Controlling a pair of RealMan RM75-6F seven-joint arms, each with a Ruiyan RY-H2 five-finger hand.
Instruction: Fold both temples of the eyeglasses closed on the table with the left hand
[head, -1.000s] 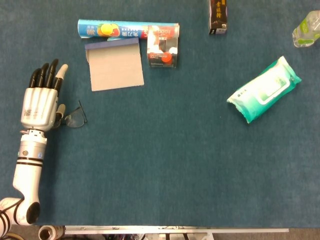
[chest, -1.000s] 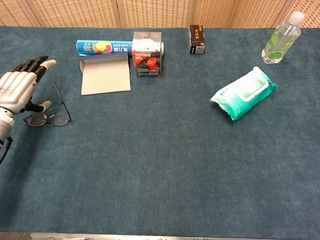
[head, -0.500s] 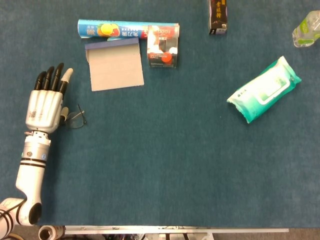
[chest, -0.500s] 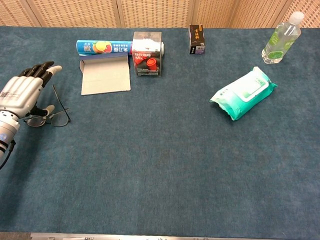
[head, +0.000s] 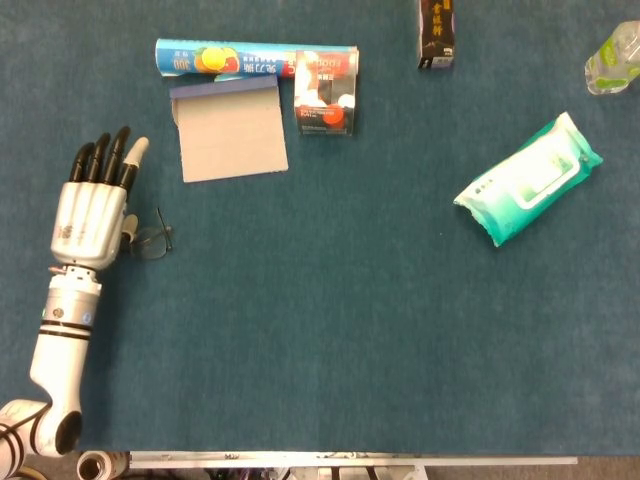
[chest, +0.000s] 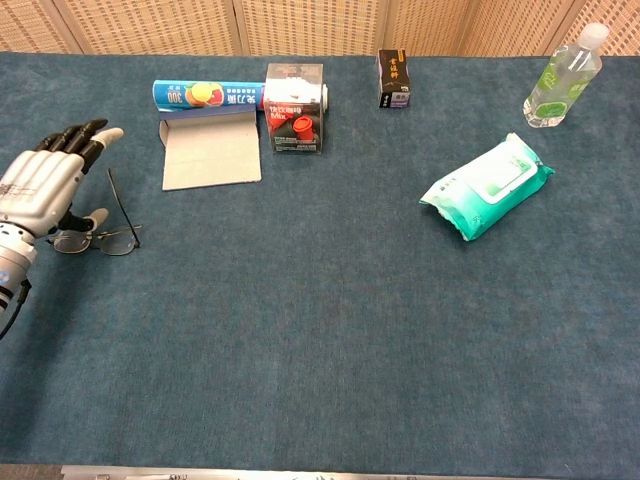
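The thin-rimmed eyeglasses (head: 152, 240) (chest: 103, 239) lie on the blue table at the far left. Their right-side temple stands out from the frame, pointing toward the far edge. My left hand (head: 92, 208) (chest: 40, 188) hovers over the left half of the glasses, back up and fingers stretched out straight. Its thumb (chest: 96, 217) lies against the frame by the lens. The left lens is partly hidden under the hand, and the other temple can't be made out. My right hand shows in neither view.
A grey flat pad (head: 229, 130) and a colourful roll box (head: 225, 58) sit just beyond the glasses. A red-and-black box (head: 325, 95), a dark carton (head: 437, 32), a wipes pack (head: 527, 178) and a clear bottle (chest: 563, 78) lie further right.
My left hand has shifted slightly right and toward me. The glasses have moved a little and look lower and flatter.
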